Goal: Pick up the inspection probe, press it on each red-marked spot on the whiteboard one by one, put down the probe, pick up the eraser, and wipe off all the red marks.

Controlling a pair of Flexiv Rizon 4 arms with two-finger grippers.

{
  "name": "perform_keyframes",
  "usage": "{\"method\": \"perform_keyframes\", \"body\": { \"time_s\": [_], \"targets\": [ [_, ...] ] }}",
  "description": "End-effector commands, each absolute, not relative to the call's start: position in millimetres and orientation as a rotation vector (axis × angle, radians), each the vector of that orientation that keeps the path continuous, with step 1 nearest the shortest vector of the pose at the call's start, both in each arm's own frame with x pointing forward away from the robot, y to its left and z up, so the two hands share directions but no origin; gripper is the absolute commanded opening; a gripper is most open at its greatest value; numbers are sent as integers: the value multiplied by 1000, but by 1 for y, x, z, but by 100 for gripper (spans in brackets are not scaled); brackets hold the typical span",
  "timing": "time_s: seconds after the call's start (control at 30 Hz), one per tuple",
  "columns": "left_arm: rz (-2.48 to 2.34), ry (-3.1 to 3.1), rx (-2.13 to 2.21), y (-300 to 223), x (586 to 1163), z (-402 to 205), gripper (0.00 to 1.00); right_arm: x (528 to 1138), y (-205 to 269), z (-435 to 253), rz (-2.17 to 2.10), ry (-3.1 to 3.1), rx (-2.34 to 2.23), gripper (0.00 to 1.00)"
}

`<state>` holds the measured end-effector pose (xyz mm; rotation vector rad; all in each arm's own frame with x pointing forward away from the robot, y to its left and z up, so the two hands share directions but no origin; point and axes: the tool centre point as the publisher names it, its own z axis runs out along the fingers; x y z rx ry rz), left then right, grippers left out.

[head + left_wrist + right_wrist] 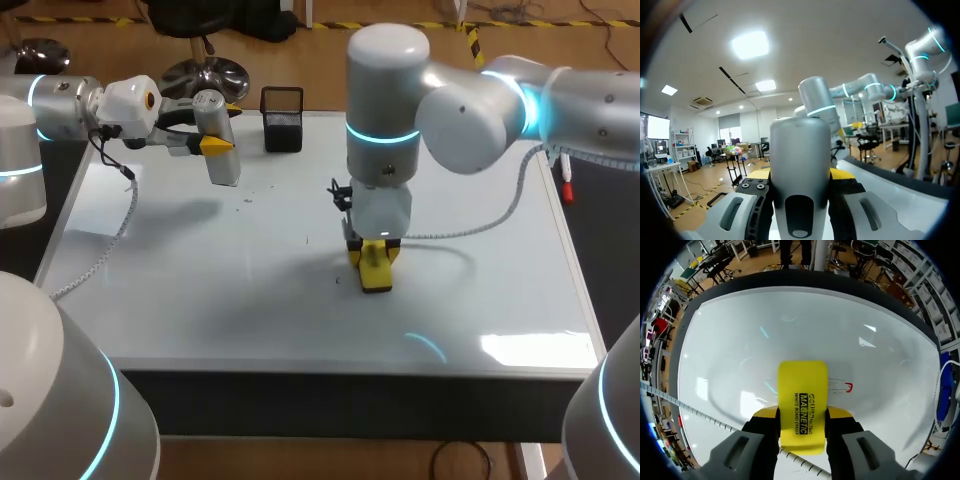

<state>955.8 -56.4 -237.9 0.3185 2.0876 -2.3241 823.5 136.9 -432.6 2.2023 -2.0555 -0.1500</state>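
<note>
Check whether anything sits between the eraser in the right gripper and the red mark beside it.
Nothing visible does. The eraser, clamped in the right gripper, sits on the whiteboard, and only bare board lies between it and the red mark just beside it. The left gripper holds the probe well clear.

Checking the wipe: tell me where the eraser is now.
Head view: the eraser sits in the right gripper, on the whiteboard near its middle, a red mark just beside it.
</note>
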Motion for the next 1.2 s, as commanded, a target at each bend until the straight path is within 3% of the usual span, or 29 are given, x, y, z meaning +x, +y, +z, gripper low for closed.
{"method": "perform_keyframes", "body": {
  "time_s": [0.03,0.43,1.2],
  "targets": [
    [-2322,2087,319,-56,955,-237,0,813,147,-422,-98,-2053,2252,0],
    [-2322,2087,319,-56,955,-237,0,795,206,-416,-192,-1999,2376,0],
    [-2322,2087,319,-56,955,-237,0,780,207,-453,-313,-2004,2292,0]
  ]
}}
